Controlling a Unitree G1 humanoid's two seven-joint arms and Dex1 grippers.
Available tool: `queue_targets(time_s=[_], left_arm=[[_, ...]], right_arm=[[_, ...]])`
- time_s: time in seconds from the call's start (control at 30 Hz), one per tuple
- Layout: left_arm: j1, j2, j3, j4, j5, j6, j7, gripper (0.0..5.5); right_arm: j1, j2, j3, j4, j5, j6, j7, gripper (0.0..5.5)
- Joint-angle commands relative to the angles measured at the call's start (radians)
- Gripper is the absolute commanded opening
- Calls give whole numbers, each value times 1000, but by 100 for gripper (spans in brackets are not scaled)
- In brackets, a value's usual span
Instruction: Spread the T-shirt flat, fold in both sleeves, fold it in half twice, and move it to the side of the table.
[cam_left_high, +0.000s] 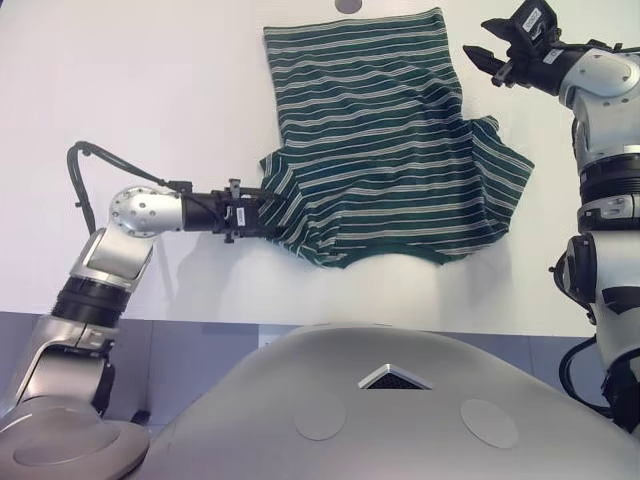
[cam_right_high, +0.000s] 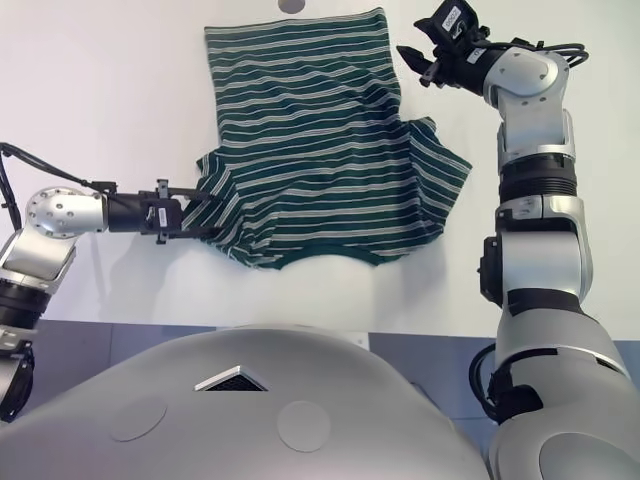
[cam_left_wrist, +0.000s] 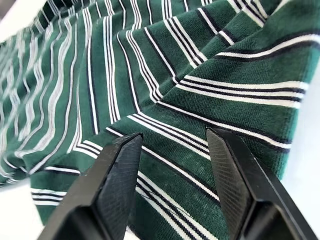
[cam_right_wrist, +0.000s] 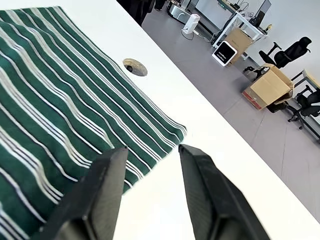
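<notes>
The dark green, white-striped cotton T-shirt (cam_left_high: 385, 150) lies mostly spread on the white counter (cam_left_high: 130, 90), both sleeves unfolded. My left claw (cam_left_high: 265, 212) is released, straddling the rumpled left sleeve (cam_left_high: 285, 190), and my right claw (cam_left_high: 487, 65) hangs released beside the far hem corner. The cloth looks light and limp, so I'd pinch the sleeve's outer edge

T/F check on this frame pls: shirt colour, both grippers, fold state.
1. The T-shirt is green with pale stripes. True.
2. The right gripper is shut on the hem. False: its jaws are open beside the shirt's far right corner, holding nothing.
3. The left gripper is at the shirt's left sleeve, jaws open. True.
4. The shirt is folded in half. False: it lies spread out, both sleeves sticking out.
</notes>
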Motion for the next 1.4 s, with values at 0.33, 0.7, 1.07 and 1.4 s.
queue_targets(time_s=[0.33, 0.7, 1.07, 1.4], left_arm=[[88, 84, 171, -37, -46, 106, -5, 233], [26, -14, 179, 63, 33, 148, 129, 233], [-22, 29, 132, 246, 157, 20, 217, 233], [29, 153, 418, 164, -130, 76, 95, 233]], right_arm=[[11, -54, -65, -66, 26, 26, 35, 191], [51, -49, -63, -164, 64, 63, 66, 191], [68, -50, -65, -155, 61, 61, 35, 191], [175, -93, -134, -220, 92, 95, 12, 191]])
